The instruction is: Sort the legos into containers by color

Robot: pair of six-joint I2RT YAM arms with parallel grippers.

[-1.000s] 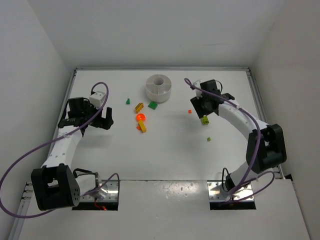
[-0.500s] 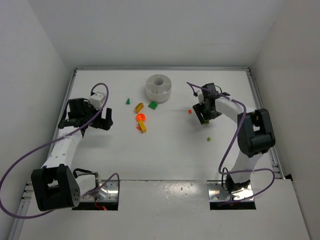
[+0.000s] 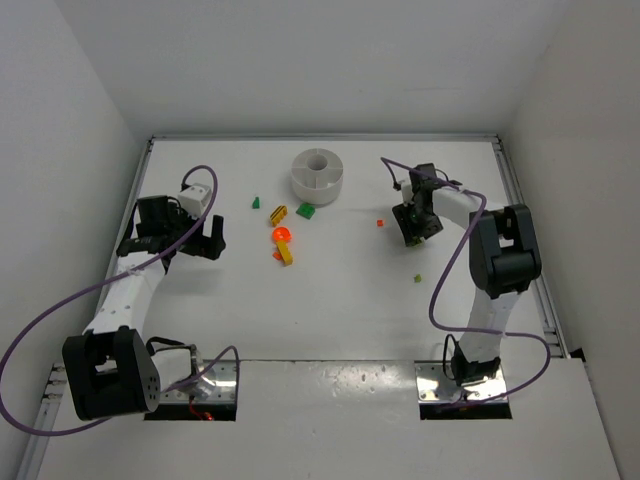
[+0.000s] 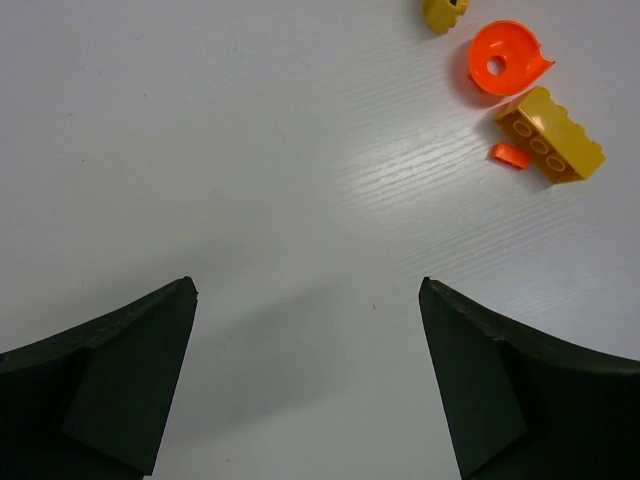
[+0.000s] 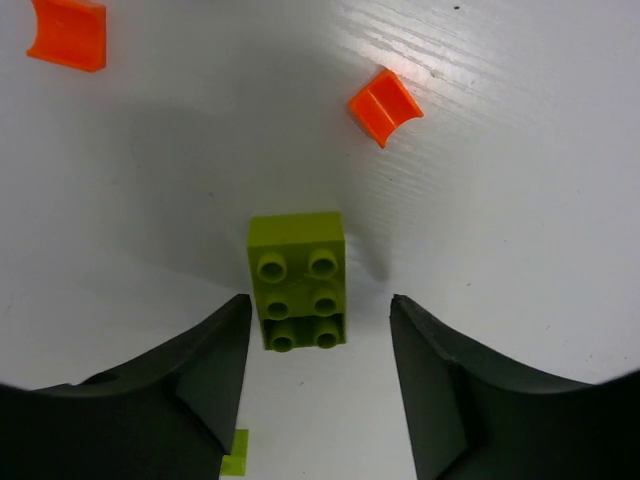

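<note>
Between parted fingers [image 5: 200,390] of right gripper [image 5: 320,305], one lime brick [image 5: 297,262] ungripped, two orange bits [image 5: 385,106] beyond, left gripper [image 4: 307,287] wide open, empty.

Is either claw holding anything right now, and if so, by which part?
Nothing is held. The right claw stands open astride the lime brick without gripping it; the left claw is open and empty.

glossy plastic lime brick [image 5: 297,280], faintly grained table [image 5: 520,200]
</note>
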